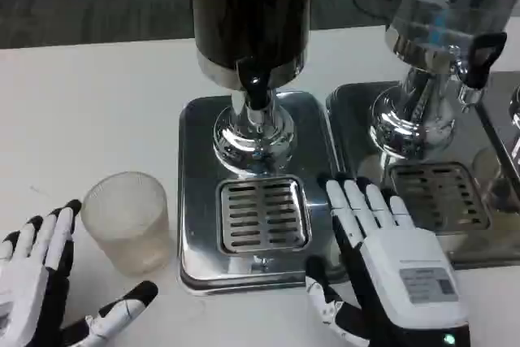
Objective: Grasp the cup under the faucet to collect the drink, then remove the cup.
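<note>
A frosted clear cup (pixel 127 221) stands upright on the white table, left of the dispenser's steel base (pixel 195 193). The dark drink dispenser (pixel 250 14) has a black faucet (pixel 257 91) above a slotted drip grate (pixel 262 214), and nothing stands on the grate. My left hand (pixel 45 286) lies open at the lower left, fingers just short of the cup and the thumb spread below it. My right hand (pixel 390 270) is open, palm down, at the base's right front corner, with its fingertips (pixel 345 197) beside the grate.
A second dispenser (pixel 443 30) with its own steel tray (pixel 443 193) and black-handled tap (pixel 479 58) stands to the right, close behind my right hand. The table's far edge (pixel 89 45) runs along the back, with dark floor beyond.
</note>
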`<state>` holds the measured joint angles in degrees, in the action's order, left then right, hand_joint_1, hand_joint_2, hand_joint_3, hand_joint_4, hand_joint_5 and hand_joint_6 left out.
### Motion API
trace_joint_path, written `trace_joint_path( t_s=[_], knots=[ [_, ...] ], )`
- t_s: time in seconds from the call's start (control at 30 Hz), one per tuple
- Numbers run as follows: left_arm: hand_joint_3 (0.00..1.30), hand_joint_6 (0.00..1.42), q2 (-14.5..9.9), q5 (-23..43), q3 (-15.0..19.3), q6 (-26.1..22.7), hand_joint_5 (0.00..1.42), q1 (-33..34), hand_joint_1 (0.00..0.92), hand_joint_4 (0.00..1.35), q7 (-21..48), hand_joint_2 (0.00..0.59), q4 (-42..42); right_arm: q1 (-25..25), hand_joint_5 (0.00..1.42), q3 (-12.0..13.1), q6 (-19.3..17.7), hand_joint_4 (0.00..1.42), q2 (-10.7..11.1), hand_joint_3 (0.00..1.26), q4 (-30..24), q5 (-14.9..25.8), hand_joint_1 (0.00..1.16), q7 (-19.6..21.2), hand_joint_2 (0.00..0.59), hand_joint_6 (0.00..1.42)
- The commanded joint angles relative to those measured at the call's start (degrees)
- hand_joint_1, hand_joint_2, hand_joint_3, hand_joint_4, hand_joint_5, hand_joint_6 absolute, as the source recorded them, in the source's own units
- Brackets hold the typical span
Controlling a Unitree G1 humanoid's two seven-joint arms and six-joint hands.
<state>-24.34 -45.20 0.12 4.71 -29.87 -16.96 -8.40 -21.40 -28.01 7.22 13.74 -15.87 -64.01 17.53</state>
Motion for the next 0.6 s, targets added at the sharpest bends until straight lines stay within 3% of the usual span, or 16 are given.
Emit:
trace_joint_path(
  t_s=[0.03, 0.33, 0.57, 0.6],
  knots=[
    [0.00, 0.00, 0.0, 0.3, 0.4, 0.2, 0.00, -0.3, 0.000, 0.00, -0.6, 0.122, -0.1, 0.1, 0.00, 0.0, 0.1, 0.00, -0.1, 0.00, 0.7, -0.2, 0.44, 0.3, 0.504, 0.00],
    [0.00, 0.00, 0.1, 0.3, 0.4, 0.0, 0.00, -0.1, 0.000, 0.00, -0.7, 0.122, -0.1, 0.2, 0.00, 0.1, 0.2, 0.00, 0.0, 0.00, 0.8, -0.1, 0.45, 0.0, 0.504, 0.00],
    [0.00, 0.00, 0.3, -1.3, 2.6, -0.5, 0.00, -0.3, 0.000, 0.00, -3.2, 0.123, -2.3, 1.0, 0.00, 0.5, 0.1, 0.00, 0.0, 0.00, 1.2, 0.2, 0.45, -0.2, 0.503, 0.00],
    [0.00, 0.00, 0.2, -1.1, 2.8, -0.5, 0.00, -0.2, 0.000, 0.00, -3.2, 0.145, -2.4, 1.1, 0.00, 0.6, 0.2, 0.00, -0.1, 0.00, 1.2, 0.4, 0.45, -0.2, 0.503, 0.00]
  ],
)
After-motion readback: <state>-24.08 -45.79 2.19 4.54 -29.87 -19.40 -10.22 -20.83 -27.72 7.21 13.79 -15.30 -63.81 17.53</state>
